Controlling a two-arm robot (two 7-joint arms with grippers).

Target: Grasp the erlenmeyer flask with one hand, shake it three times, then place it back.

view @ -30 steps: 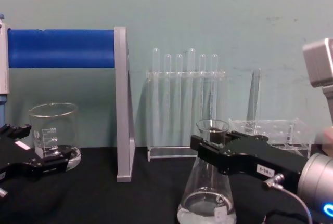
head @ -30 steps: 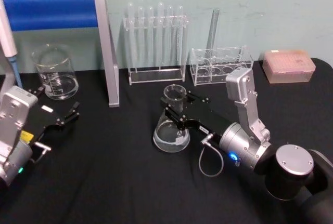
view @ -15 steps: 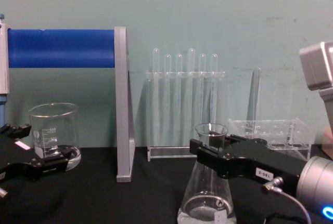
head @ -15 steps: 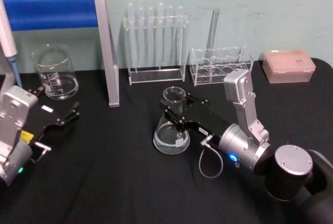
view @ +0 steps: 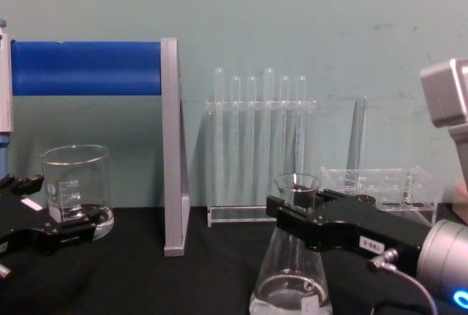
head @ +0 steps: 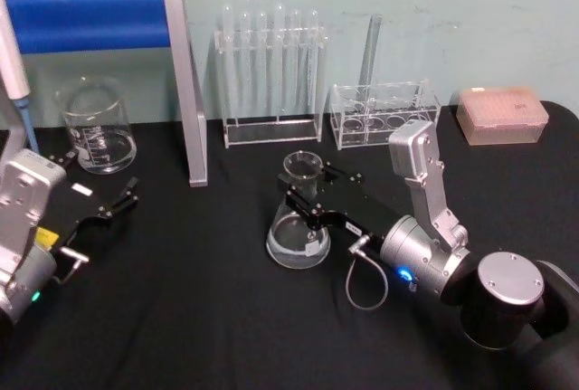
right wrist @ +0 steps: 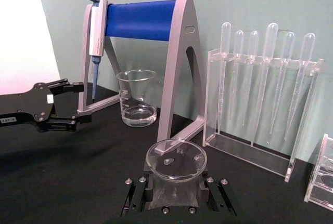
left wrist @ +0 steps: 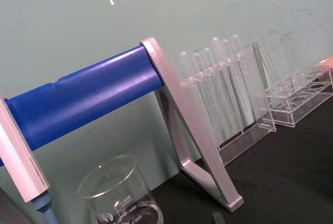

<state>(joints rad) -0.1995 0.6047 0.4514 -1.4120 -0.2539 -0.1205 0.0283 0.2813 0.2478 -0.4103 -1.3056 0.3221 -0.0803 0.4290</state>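
Head view: the right gripper point(head: 308, 182) clasps the erlenmeyer flask point(head: 297, 236) by its neck, centre frame; the left gripper point(head: 98, 182) idles wide open at left. Right wrist view: the neck sits between the jaws, lower centre. Chest view: thin, slick glass, likely light and fragile, so the neck hold suits.

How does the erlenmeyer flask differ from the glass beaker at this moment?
The erlenmeyer flask is conical with a narrow neck; the beaker is a squat straight-walled cylinder. The right gripper is clamped around the flask's neck; the beaker stands free, just beyond the idle left gripper. The flask is central, the beaker far left by the blue stand. Both are clear glass.
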